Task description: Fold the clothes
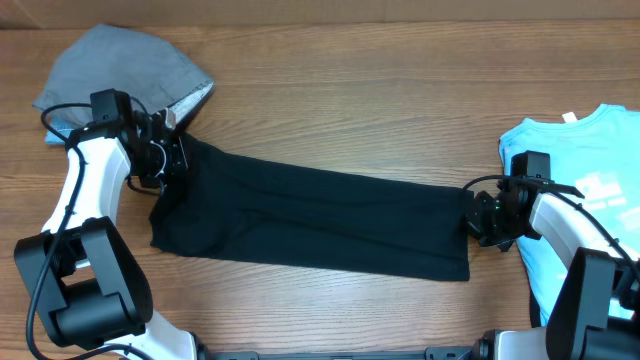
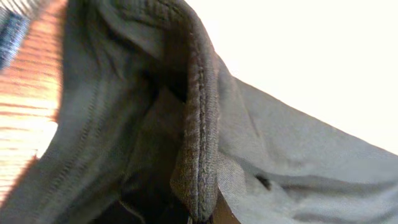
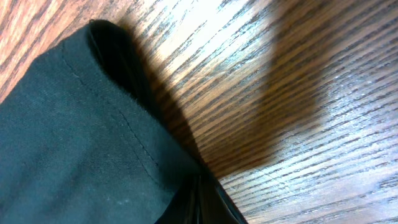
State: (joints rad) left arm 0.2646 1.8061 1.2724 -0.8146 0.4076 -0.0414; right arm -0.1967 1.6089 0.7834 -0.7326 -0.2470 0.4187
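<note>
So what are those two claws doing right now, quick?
Left gripper: closed, pinching one end of the black T-shirt.
Right gripper: closed, pinching the black T-shirt's other end.

We lose the fingertips of the left gripper (image 1: 172, 158) and right gripper (image 1: 476, 216) under the black T-shirt (image 1: 310, 215), and the light blue T-shirt (image 1: 590, 150) runs off the overhead view's right edge.

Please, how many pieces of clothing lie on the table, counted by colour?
Black: 1, the black T-shirt
Light blue: 1, the light blue T-shirt
Grey: 1, the grey garment
Total: 3
</note>
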